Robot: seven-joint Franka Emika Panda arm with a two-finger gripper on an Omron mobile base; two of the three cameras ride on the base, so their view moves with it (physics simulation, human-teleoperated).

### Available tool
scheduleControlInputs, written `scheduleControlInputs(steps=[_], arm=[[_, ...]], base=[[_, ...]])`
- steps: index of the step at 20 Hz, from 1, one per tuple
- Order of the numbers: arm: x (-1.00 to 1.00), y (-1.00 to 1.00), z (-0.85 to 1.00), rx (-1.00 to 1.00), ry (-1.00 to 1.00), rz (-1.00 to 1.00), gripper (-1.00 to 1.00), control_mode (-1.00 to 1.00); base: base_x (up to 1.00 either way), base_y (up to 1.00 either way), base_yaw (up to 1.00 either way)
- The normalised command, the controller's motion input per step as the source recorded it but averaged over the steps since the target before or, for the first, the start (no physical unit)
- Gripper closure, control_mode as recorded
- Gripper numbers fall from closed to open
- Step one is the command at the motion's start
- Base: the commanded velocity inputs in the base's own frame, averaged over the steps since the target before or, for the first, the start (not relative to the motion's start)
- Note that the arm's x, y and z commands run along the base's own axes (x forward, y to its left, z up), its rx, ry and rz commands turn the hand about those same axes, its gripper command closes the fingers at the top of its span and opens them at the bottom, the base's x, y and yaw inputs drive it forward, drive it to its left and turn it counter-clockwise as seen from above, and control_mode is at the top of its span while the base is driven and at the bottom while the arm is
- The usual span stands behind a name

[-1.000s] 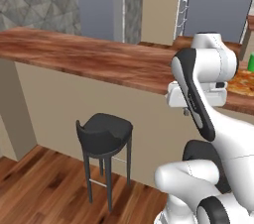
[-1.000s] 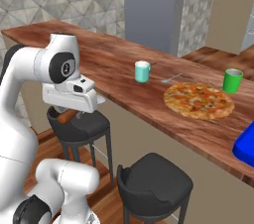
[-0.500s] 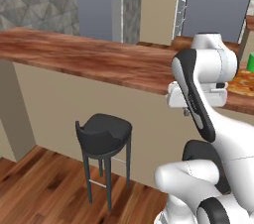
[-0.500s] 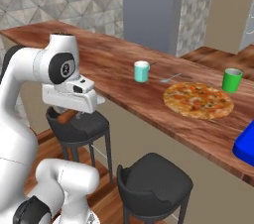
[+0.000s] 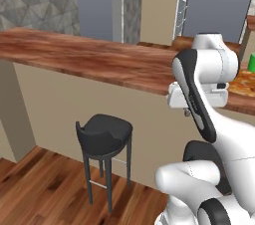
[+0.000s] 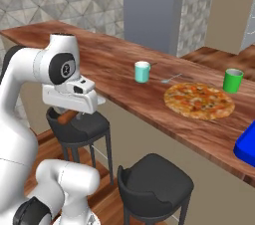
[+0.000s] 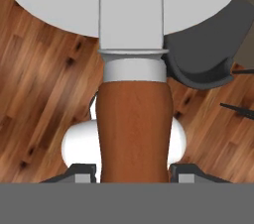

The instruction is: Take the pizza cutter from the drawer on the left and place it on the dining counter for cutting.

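Beside the counter (image 6: 124,69), above a stool (image 6: 79,124), our gripper (image 7: 133,171) clamps the cutter (image 7: 133,134) by its handle.

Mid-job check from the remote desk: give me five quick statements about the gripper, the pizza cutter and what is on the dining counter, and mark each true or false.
1. The gripper is shut on the pizza cutter, holding it by its reddish-brown handle. True.
2. The pizza cutter already lies on the dining counter. False: it is in the gripper, off the counter's near edge, with wood floor and a black stool beyond it in the hand view.
3. A whole pizza lies on the dining counter. True.
4. Both cups on the counter are bright green. False: one is a teal cup, the other a green cup.
5. Black stools stand under the counter. True.
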Motion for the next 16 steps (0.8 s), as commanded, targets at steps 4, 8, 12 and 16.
scheduleControlInputs(steps=[4, 8, 12, 16], arm=[[-0.02, 0.02, 0.18, 0.00, -0.03, 0.01, 1.00, -1.00], [-0.16, 0.00, 0.56, 0.00, -0.01, 0.02, 1.00, -1.00], [-0.13, -0.06, 0.78, 0.00, 0.00, 0.00, 1.00, -1.00], [0.24, -0.35, 0.45, 0.00, 0.00, -0.09, 1.00, -1.00]], base=[[0.00, 0.00, 0.00], [0.00, 0.00, 0.00], [0.00, 0.00, 0.00], [0.00, 0.00, 0.00]])
